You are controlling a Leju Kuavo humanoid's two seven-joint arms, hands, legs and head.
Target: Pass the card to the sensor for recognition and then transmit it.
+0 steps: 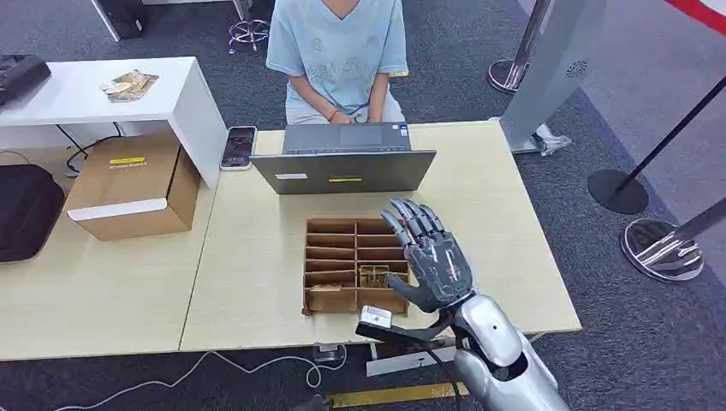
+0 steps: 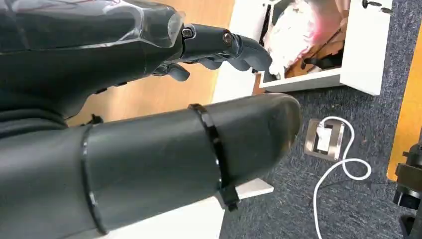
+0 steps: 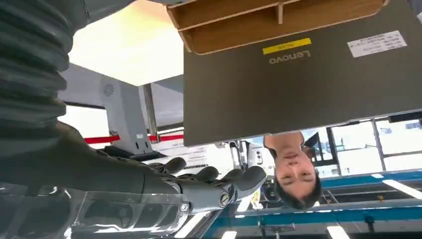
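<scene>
My right hand (image 1: pixel 431 253) hovers with fingers spread over the right side of a brown divided box (image 1: pixel 334 257) on the table, and it holds nothing. A small stack of cards (image 1: pixel 373 276) lies in one compartment beside the thumb. A small dark sensor with a pale top (image 1: pixel 374 318) is fixed to my right wrist, just below the box. In the right wrist view, the fingers (image 3: pixel 214 185) reach out bare toward the laptop's lid (image 3: pixel 298 84) and the box (image 3: pixel 239 25). My left hand (image 2: pixel 164 119) hangs above the floor with its fingers (image 2: pixel 224 47) loosely extended and nothing in them.
An open grey laptop (image 1: pixel 344 161) stands behind the box, with a person in a light blue shirt (image 1: pixel 338 51) seated beyond it. A phone (image 1: pixel 239 145) lies at the table's far left corner. A cardboard carton (image 1: pixel 133 184) sits on the left table. Cables (image 2: pixel 338 169) run across the floor.
</scene>
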